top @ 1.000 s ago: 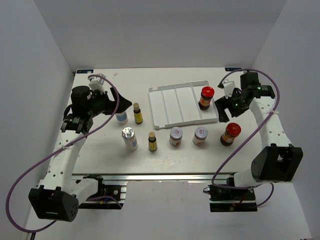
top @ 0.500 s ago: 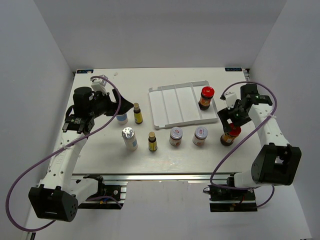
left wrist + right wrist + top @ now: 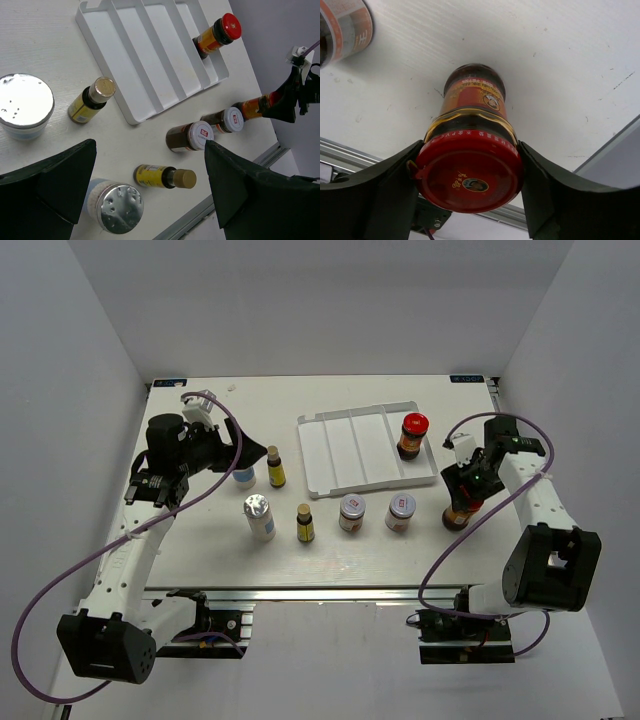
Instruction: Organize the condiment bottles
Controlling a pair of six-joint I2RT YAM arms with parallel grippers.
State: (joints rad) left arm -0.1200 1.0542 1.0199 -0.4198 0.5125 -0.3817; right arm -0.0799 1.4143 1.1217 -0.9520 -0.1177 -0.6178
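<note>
Eight condiment bottles stand upright, seven on the table (image 3: pixel 340 555) and one in a tray. The near red-capped bottle (image 3: pixel 472 115) sits directly under the right gripper (image 3: pixel 470 146). That gripper's black fingers (image 3: pixel 385 190) press on both sides of the red cap, so it is narrowed onto the cap, holding it, while the bottle's base rests on the table.

Beyond this gripper, the far red-capped bottle (image 3: pixel 413 434) stands in the white ribbed tray (image 3: pixel 345 450), in the channel closest to the right arm. Just beside the right gripper, on the side toward the left arm, is the first silver-lidded jar (image 3: pixel 400 511). The second silver-lidded jar (image 3: pixel 351 512) stands one step further along the same row.

The left gripper (image 3: pixel 149 144) is spread wide and holds nothing, hanging above the table. The first white bottle (image 3: pixel 25 102) is close below it, off its left finger, and the top view shows this bottle partly covered by the gripper. In the wrist view the first amber bottle (image 3: pixel 92 97) lies just ahead of that finger. The second amber bottle (image 3: pixel 165 177) and the second white bottle (image 3: pixel 116 207) show in the gap between the two fingers. The tray lies ahead of the left gripper, apart from all four of these.
</note>
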